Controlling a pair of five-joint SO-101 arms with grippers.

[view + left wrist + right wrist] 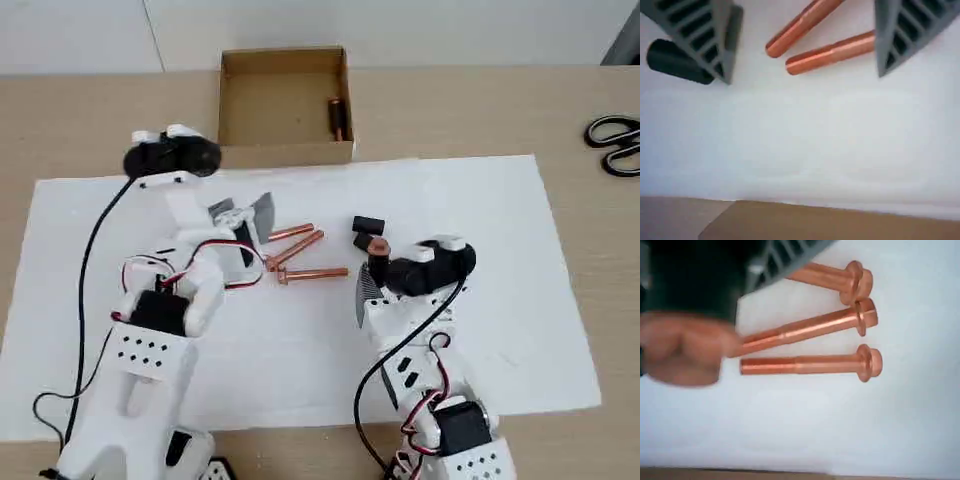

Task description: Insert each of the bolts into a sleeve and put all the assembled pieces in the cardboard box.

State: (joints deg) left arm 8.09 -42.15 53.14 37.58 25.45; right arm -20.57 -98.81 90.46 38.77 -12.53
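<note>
Three loose copper bolts [300, 253] lie side by side on the white paper [500, 300]; their flanged heads [865, 320] face my left gripper. My left gripper [254, 230] hangs open just left of them, and two bolt tips [827, 52] lie between its grey fingers [700, 35]. A black sleeve [675, 62] lies beside one of those fingers. My right gripper [375, 255] is shut on a bolt in a black sleeve [682, 340], held above the paper to the right of the bolts. Another black sleeve [368, 224] lies just behind it.
The cardboard box [240, 100] stands behind the paper with one assembled piece [338, 118] against its right wall. Scissors [615, 142] lie at the table's far right edge. Cables trail from both arms at the front.
</note>
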